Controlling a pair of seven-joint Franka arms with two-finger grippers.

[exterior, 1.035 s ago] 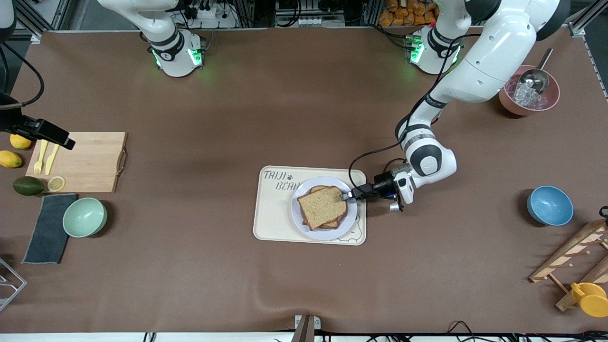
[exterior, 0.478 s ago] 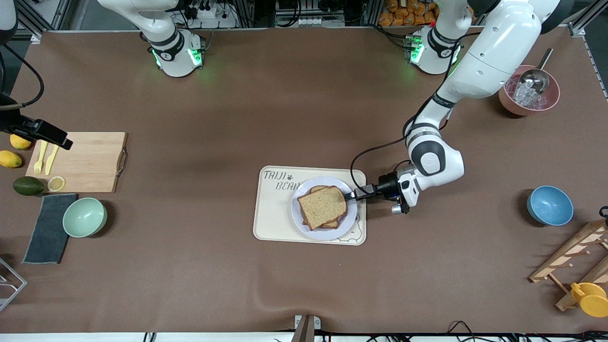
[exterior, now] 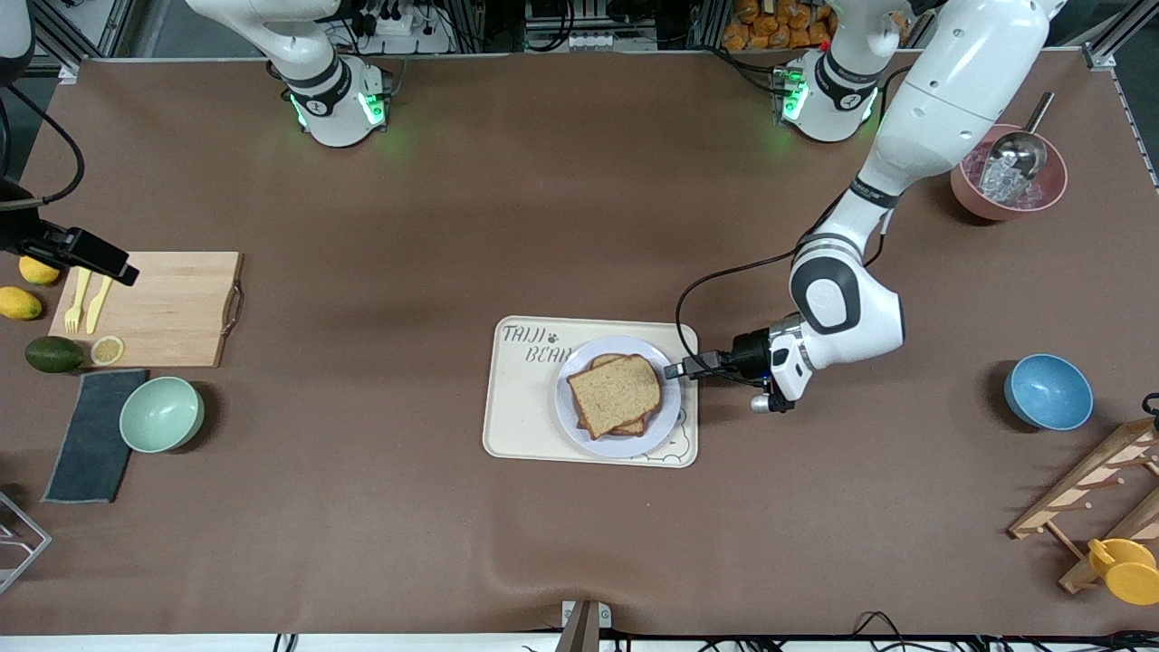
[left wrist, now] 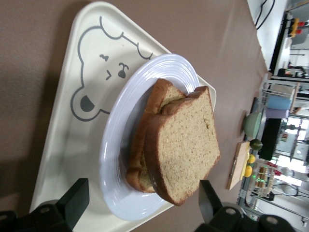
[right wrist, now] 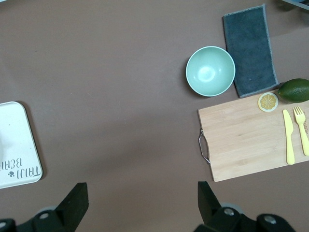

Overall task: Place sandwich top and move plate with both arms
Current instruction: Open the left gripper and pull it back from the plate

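**Q:** Two arms at one table. Where are you both, and where is the bread?

**A:** I am the robot. My left gripper (exterior: 675, 369) sits low at the edge of the plate (exterior: 668, 412), at the left arm's end of it, fingers spread and holding nothing. The sandwich top (exterior: 617, 392), a plain brown slice, lies on a lower slice on that plate, slightly askew. The plate sits on the bear-print tray (exterior: 516, 407) near the middle of the table.

**Q:** And the right one?

**A:** My right gripper (exterior: 127, 272) waits in the air over the cutting board (exterior: 172, 312) at the right arm's end of the table, fingers also spread, empty. Its wrist camera looks down on the board, a mint bowl (right wrist: 210, 71) and one end of the tray.

**Q:** Which step is this?

**A:** I judge the top slice is placed; moving the plate is what remains.

**Q:** What does that call for?

**A:** My right arm must come to the plate's free side. Then each gripper takes the ridged rim and both lift level together, or the loose slices may slide.
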